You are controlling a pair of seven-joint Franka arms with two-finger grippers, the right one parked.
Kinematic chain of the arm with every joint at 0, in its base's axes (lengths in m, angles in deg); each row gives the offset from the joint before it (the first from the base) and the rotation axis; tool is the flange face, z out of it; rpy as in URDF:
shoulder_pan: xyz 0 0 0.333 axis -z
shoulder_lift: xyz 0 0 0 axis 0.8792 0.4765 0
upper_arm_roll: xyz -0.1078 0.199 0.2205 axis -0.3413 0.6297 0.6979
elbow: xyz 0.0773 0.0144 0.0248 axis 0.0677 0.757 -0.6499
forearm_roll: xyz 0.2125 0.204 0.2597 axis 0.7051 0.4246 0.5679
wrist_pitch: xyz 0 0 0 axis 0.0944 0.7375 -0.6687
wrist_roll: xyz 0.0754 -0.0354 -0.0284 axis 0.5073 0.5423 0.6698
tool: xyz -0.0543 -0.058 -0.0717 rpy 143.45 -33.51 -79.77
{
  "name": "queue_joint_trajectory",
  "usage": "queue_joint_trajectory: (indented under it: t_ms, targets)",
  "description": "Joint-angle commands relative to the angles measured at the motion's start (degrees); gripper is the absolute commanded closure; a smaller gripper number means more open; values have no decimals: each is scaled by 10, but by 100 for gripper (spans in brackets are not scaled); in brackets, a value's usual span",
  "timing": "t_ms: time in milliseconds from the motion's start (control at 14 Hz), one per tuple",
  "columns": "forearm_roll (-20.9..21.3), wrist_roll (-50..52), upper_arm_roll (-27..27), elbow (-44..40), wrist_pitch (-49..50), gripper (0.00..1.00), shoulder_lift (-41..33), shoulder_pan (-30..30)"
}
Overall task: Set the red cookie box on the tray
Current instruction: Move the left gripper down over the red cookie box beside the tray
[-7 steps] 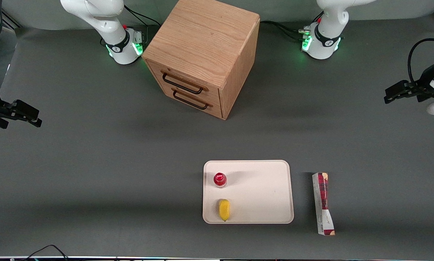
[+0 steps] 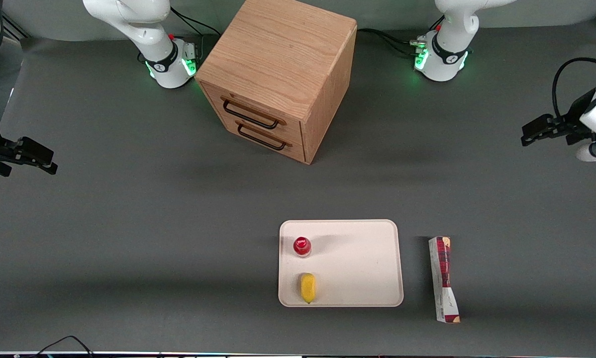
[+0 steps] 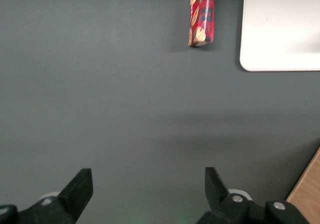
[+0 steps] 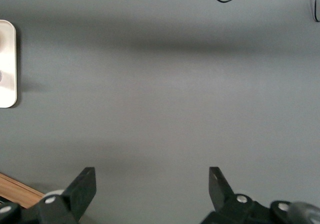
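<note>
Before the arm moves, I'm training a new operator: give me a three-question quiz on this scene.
1. True or false: the red cookie box lies on the tray.
2. What stands on the tray, farther from the front camera than the yellow item? A) red-capped bottle B) mug C) spoon
3. Fill in: the gripper hangs over bare table with its fingers ____.

Key: 1 false, it lies on the table beside the tray; 2 A; 3 open.

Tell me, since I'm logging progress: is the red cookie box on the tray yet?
No. The red cookie box lies flat on the table beside the tray, apart from it. The open claw hangs far off, empty.
</note>
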Motion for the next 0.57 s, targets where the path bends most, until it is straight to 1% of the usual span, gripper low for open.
queue_joint_trajectory:
  t_ms: [0,143,286,429,500]
  targets:
    - [-1,7,0,-32,-49,0,75,46]
    - [-2,39,1,-88,-71,0,156,66]
    - [-2,83,2,-166,-82,0,245,88]
    - [0,105,3,-220,-147,0,325,108]
    - [13,104,5,-232,-180,0,356,113]
